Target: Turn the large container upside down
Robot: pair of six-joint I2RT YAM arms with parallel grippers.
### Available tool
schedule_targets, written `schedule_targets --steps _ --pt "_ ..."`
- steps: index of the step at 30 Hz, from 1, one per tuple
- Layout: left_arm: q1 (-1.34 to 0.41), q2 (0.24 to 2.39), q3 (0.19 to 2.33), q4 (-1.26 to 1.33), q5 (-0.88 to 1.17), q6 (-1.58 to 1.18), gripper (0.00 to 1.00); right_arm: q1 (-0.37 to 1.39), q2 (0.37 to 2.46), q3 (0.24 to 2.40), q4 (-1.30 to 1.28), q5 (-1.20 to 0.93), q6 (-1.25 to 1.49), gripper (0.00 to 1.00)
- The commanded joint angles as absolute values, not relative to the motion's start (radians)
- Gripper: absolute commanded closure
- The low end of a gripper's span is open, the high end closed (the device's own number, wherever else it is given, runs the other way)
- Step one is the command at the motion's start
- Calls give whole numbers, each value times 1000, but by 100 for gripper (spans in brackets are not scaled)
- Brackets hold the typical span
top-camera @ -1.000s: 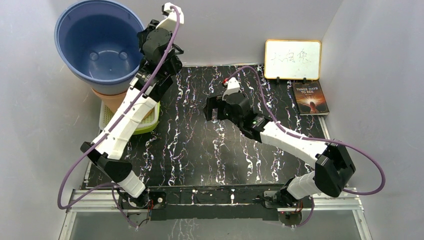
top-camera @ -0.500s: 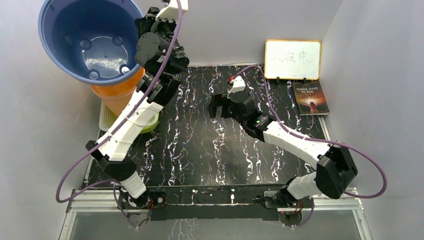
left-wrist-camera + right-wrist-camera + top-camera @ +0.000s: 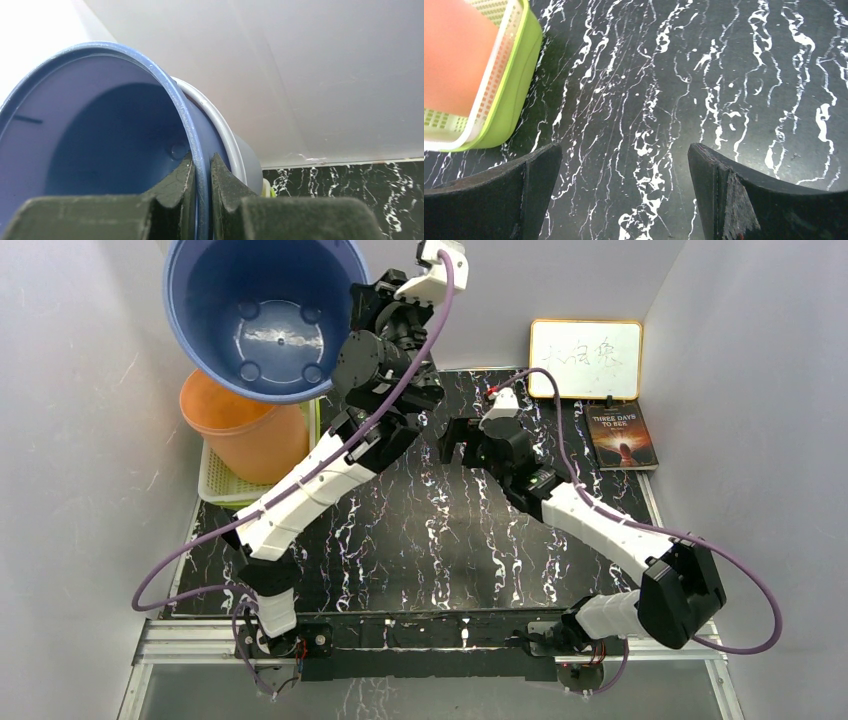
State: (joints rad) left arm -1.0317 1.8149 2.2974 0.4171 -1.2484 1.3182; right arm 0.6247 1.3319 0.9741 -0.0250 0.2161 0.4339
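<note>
The large blue container (image 3: 262,315) is held off the desk (image 3: 430,540) at the back left, raised above an orange bucket (image 3: 245,435), with its opening turned toward the overhead camera. Its rim (image 3: 192,135) is clenched by the left jaws, one finger inside the wall and one outside. The right jaws are spread wide and hold nothing, hovering over the desk to the right of a green basket (image 3: 509,95). The container's far rim is cut off by the frame's top edge. The bucket is partly covered by the container, and the basket by the bucket and the left arm (image 3: 300,490). A pale band outside the rim cannot be identified. The desk is black with white veining and is enclosed by plain grey walls. A whiteboard (image 3: 585,360) is propped at the back right, with a book (image 3: 621,435) lying in front of it.
</note>
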Motion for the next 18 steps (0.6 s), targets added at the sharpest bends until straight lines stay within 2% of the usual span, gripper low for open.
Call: schedule_targets --steps 1,9,18 --pt "-1086 1755 2319 330 -1126 1314 100 574 1271 959 28 257 468 2" --pt "-1177 1814 2330 293 -1124 1277 100 484 1227 938 4 290 465 2" --pt "-1180 1700 2138 -60 -1003 726 100 414 1158 901 -18 309 456 2"
